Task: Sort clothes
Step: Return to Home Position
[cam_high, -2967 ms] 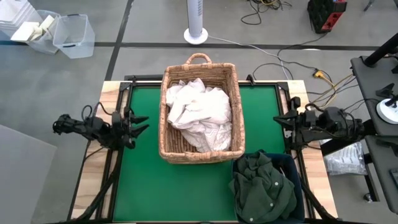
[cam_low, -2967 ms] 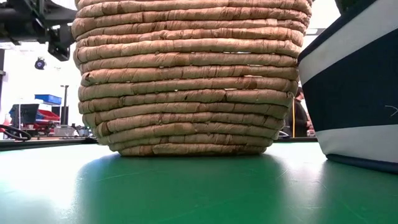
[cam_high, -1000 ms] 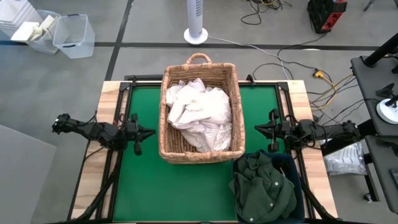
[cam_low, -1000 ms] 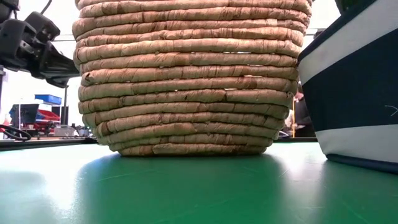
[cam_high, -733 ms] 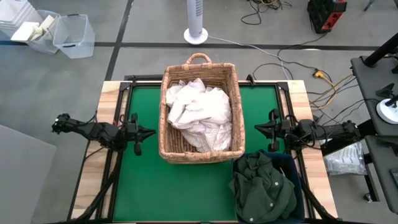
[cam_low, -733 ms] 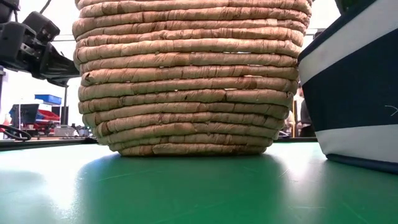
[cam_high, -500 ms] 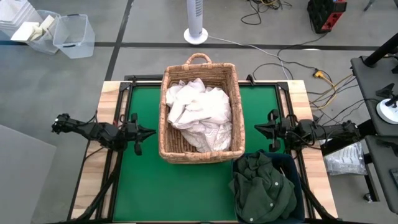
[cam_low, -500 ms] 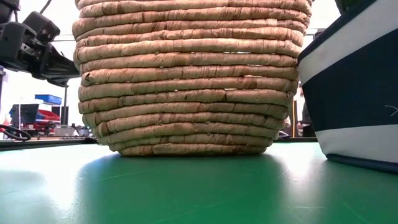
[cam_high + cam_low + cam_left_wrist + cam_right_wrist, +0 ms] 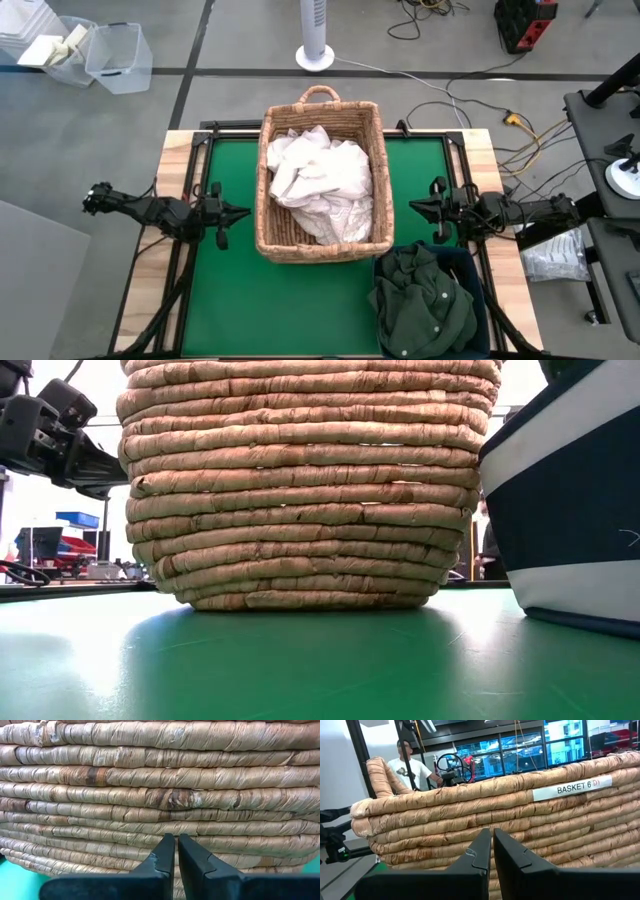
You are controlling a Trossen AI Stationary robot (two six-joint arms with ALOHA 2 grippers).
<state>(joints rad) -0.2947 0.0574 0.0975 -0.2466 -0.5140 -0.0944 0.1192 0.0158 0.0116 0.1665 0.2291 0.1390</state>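
Note:
White clothes [image 9: 320, 185] lie heaped inside the tan wicker basket [image 9: 268, 190] at the table's middle. Dark green clothes with small buttons [image 9: 425, 305] fill the dark blue bin [image 9: 570, 510] at the near right corner. My left gripper [image 9: 243, 212] hovers shut just left of the basket, pointing level at its wall [image 9: 160, 795]. My right gripper [image 9: 414, 207] hovers shut just right of the basket, pointing at that side's wall [image 9: 520, 815]. Neither gripper holds anything.
The green mat [image 9: 225, 290] has bare room near the left front. A label reading BASKET 6 [image 9: 572, 787] is on the basket's right wall. A person [image 9: 410, 767] stands in the room beyond the table. Clear plastic bins [image 9: 110, 55] sit on the floor at the far left.

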